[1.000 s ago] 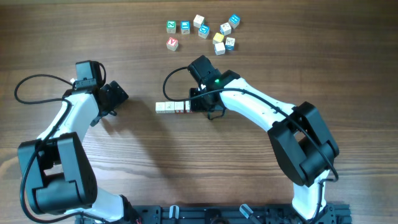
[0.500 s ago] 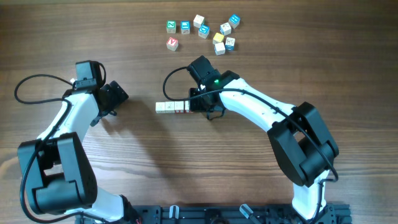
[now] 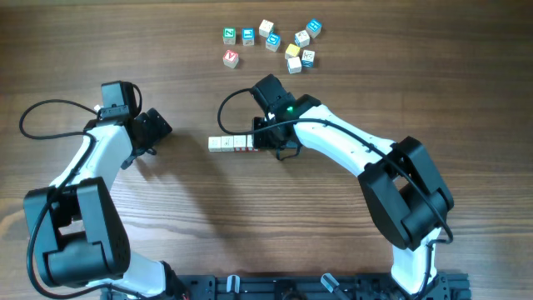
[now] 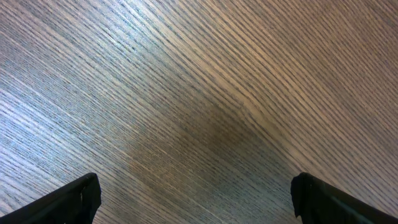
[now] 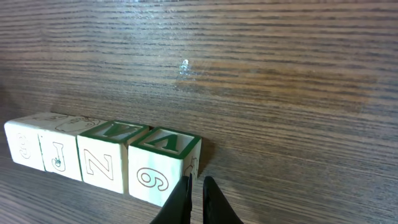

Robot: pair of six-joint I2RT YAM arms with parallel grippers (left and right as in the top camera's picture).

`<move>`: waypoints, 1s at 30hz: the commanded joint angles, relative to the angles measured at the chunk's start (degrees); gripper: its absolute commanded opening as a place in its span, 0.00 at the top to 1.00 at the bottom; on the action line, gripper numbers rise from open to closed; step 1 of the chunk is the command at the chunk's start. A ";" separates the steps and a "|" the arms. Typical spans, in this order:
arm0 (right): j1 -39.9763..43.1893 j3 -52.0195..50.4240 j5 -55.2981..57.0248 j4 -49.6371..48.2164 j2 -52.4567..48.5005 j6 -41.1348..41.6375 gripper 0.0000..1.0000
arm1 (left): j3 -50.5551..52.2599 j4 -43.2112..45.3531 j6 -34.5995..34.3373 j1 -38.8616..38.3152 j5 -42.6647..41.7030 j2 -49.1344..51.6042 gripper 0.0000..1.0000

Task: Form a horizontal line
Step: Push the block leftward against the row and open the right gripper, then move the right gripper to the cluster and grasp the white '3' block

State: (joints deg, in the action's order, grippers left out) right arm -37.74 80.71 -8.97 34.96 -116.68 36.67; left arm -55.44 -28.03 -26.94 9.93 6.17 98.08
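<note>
The horizontal line point(image 3: 231, 143) is a straight row of several whitish letter cubes touching side to side, left of the table's middle. In the right wrist view the horizontal line point(image 5: 102, 158) shows faces marked J, Z and 6, only the right two cubes with green-edged tops. My right gripper point(image 3: 268, 140) is shut and empty, its tips point(image 5: 198, 196) right against the right end cube point(image 5: 163, 167). In the overhead view it hides that end of the row. My left gripper point(image 3: 158, 129) is wide open and empty over bare wood point(image 4: 196, 199), well left of the row.
A loose cluster of colourful cubes point(image 3: 275, 40) lies at the far middle of the table, with a red-faced cube point(image 3: 231, 58) at its near left. The right arm's black cable point(image 3: 229, 104) loops above the row.
</note>
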 commanded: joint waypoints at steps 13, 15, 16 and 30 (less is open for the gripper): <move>-0.94 -0.48 3.28 -0.31 -0.22 0.79 0.91 | 0.37 0.02 -0.55 0.35 0.35 0.31 0.00; -0.94 -0.48 6.47 1.20 -0.22 0.79 0.91 | 0.37 0.02 -0.55 0.35 0.35 0.28 0.00; -0.94 -0.48 8.11 1.88 -0.22 0.79 0.91 | 0.37 0.00 -0.55 0.35 0.35 0.28 0.00; -0.28 -0.48 13.70 3.21 -0.22 -0.68 0.42 | 0.37 0.02 -0.55 0.35 0.35 0.28 0.00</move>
State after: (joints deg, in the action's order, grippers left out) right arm -38.22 80.71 3.33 38.15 -116.68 35.88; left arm -55.44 -28.03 -26.94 9.93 6.17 98.08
